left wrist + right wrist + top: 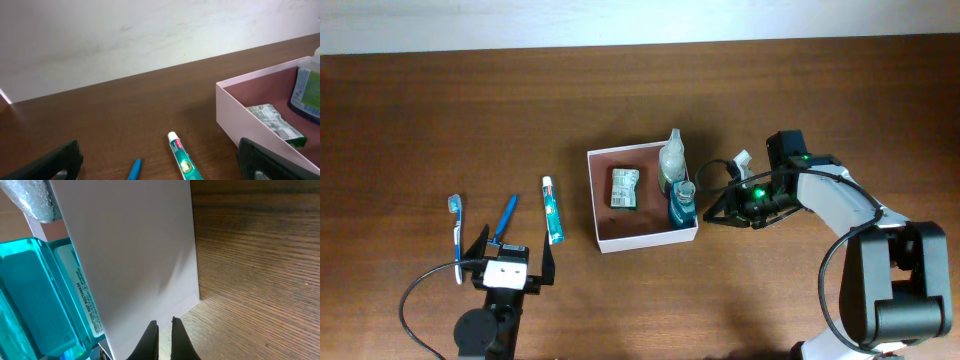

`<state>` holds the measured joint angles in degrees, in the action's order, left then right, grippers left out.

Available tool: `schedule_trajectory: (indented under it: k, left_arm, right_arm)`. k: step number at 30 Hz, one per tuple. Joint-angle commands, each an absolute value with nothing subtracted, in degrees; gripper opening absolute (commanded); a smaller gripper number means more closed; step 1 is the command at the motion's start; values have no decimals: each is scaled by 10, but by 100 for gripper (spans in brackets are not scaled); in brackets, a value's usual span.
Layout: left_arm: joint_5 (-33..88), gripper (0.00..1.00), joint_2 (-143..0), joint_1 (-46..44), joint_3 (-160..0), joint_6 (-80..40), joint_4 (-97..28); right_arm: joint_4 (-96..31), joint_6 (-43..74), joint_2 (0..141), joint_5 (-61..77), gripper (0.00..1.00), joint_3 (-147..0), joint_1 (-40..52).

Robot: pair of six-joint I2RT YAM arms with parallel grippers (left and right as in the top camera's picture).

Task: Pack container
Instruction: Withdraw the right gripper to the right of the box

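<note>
The container (593,205), a square white-walled box with a reddish-brown floor, sits mid-table. Inside lie a green packet (624,187), a clear bottle (672,158) and a blue mouthwash bottle (683,203). My right gripper (710,208) is shut and empty, its tips (164,336) close against the outside of the container's white right wall (130,255), with the mouthwash bottle (35,300) just beyond it. My left gripper (510,262) stands wide open near the front left, nothing between its fingers (265,160). A toothpaste tube (183,159) lies ahead of it, beside the container (235,107).
Left of the container, the toothpaste tube (552,210), a blue razor (504,220) and a blue-and-white toothbrush (457,225) lie on the wooden table. A pale wall runs along the table's far edge. Bare wood lies right of the container.
</note>
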<state>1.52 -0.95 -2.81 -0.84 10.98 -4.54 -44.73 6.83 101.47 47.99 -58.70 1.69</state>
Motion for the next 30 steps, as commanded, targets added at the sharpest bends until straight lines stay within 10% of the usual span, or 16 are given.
schedule_trajectory:
  k: [1, 30]
  left_arm:
    - [22, 99, -8, -25, -5, 119, -46]
    - [22, 99, -8, -25, -5, 119, -46]
  right_arm:
    - [-446, 57, 1007, 496, 4, -582, 27]
    - [-396, 57, 1006, 524, 4, -612, -34]
